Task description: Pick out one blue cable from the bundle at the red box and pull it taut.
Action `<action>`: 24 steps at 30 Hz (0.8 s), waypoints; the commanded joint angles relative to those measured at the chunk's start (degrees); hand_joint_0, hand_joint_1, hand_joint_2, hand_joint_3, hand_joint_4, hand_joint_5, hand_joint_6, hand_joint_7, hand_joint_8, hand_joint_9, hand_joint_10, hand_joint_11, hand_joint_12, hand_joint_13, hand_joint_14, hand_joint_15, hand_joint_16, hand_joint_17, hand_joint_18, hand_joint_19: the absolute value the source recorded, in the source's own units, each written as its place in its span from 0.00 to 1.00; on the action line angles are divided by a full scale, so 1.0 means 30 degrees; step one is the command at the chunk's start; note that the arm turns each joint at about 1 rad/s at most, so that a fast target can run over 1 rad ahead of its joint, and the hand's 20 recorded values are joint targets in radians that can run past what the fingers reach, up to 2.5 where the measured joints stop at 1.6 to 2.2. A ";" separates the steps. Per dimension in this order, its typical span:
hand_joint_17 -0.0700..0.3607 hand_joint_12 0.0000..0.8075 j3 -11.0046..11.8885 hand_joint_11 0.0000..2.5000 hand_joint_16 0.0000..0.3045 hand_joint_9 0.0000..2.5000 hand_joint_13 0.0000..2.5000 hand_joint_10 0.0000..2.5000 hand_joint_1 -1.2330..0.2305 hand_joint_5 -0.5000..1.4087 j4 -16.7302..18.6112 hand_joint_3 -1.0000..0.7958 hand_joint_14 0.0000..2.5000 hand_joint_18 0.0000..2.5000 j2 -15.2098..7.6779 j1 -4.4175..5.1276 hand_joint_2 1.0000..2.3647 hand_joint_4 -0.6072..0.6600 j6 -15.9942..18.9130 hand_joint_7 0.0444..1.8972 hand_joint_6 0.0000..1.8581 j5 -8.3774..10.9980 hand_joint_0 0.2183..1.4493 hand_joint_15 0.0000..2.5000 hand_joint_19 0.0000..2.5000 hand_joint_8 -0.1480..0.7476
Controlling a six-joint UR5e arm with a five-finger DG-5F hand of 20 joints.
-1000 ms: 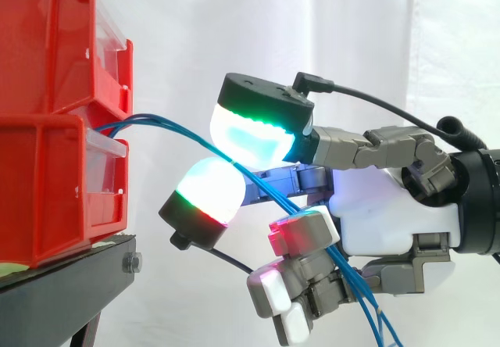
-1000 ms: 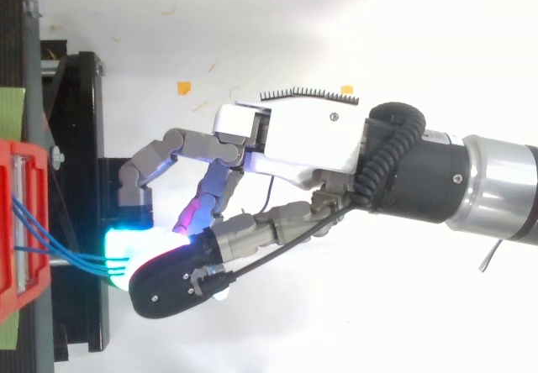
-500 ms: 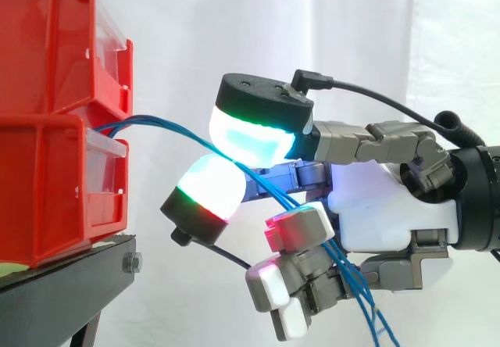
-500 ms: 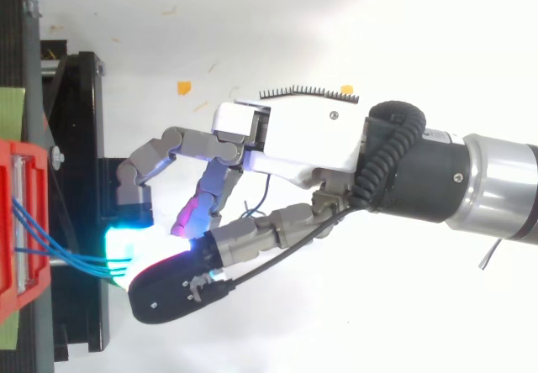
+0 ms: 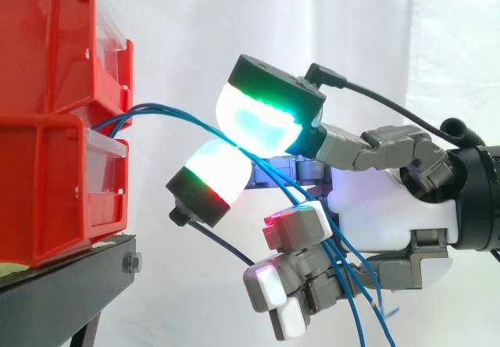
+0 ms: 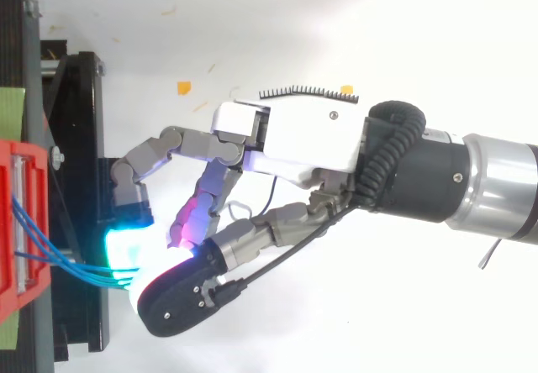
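Note:
Several thin blue cables (image 5: 168,112) come out of the gap between the two stacked red bins (image 5: 55,128) and arch to the right. My hand (image 5: 391,222) reaches in from the right. Two glowing fingertips, a green-cyan pad (image 5: 258,120) above and a white-red pad (image 5: 215,171) below, close on the cables where they pass between them. Beyond the pinch the cables run down across the palm and spread apart behind the curled lower fingers (image 5: 293,226). In the top view the cables (image 6: 50,264) run from the red bin (image 6: 21,222) to the hand (image 6: 303,138).
The bins sit on a black stand (image 5: 70,273) at the left, and its frame (image 6: 80,180) lies under the fingertips in the top view. A white curtain hangs behind. Small orange scraps (image 6: 183,87) lie on the white floor.
The upper pad has tilted up and the fingers have closed slightly. The cables now arch higher at the bins and splay looser below the palm.

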 commanded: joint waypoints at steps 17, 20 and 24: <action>0.39 0.41 -0.0016 0.38 0.15 0.57 0.46 0.02 0.19 0.22 -0.0001 0.28 0.01 0.40 -0.0007 0.0000 0.00 0.25 -0.0007 0.59 0.52 -0.0010 0.44 0.27 0.25 0.44; 0.39 0.41 -0.0016 0.38 0.15 0.57 0.46 0.02 0.19 0.22 0.0029 0.28 0.01 0.40 -0.0007 0.0000 0.00 0.25 0.0022 0.57 0.52 -0.0010 0.43 0.27 0.25 0.45; 0.39 0.41 -0.0016 0.38 0.15 0.57 0.46 0.02 0.18 0.22 -0.0001 0.28 0.01 0.40 -0.0007 0.0000 0.00 0.28 0.0022 0.55 0.51 -0.0010 0.40 0.27 0.25 0.44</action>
